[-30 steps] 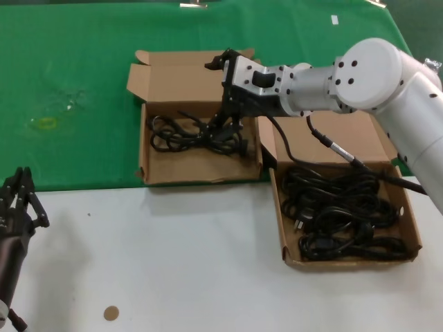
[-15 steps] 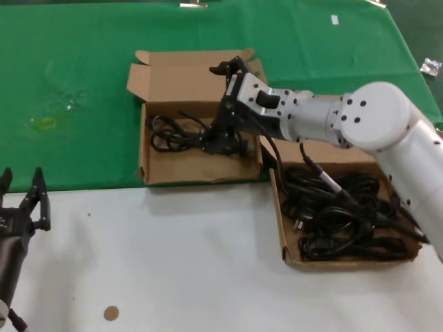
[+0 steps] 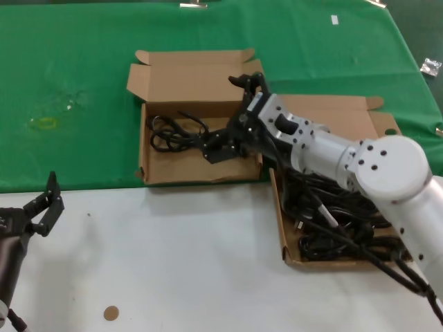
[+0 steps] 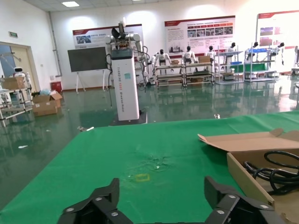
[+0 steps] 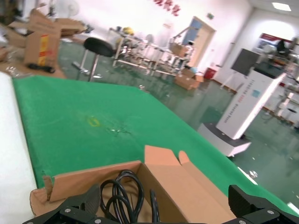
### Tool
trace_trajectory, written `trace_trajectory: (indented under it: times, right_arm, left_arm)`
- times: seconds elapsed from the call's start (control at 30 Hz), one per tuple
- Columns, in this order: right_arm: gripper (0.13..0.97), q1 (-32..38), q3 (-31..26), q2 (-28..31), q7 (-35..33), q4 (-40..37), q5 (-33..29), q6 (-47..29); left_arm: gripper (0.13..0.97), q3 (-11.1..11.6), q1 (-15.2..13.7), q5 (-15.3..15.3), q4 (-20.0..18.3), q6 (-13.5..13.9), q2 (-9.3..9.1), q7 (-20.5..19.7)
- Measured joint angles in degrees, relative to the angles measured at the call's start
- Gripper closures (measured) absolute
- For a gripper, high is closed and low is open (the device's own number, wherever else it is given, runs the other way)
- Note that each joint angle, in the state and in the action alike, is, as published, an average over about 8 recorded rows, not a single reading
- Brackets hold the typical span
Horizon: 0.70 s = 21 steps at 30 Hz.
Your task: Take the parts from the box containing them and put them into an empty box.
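Black cable dropped, right tool (image 3: 239,104) pulling back.
We see it spread wide, empty, at centre frame over the wide box (image 3: 201,173) where the cables (image 3: 190,135) lie; the full box (image 3: 408,242) sits lower right. Left tool (image 3: 43,207) waits open over the desk (image 3: 180,277).

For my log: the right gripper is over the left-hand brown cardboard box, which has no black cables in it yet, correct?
Not quite: the head view shows the right gripper over the left-hand brown cardboard box, but a black coiled cable already lies in it.
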<state>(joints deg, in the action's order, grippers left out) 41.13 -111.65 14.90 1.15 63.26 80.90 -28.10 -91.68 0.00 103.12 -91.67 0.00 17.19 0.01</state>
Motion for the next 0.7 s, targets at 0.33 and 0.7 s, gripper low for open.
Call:
trace_trajectory:
  times: [0.33, 0.7]
  right_arm:
    - [0.129, -8.4, 4.1, 0.5, -0.2, 5.8, 4.5, 5.7]
    - [0.129, -17.6, 8.6, 1.0, -0.5, 12.2, 9.5, 12.0]
  left_arm:
    - [0.364, 0.0, 0.0, 0.0, 0.0, 0.0, 0.0, 0.0]
    - [0.233, 0.0, 0.0, 0.0, 0.0, 0.0, 0.0, 0.0]
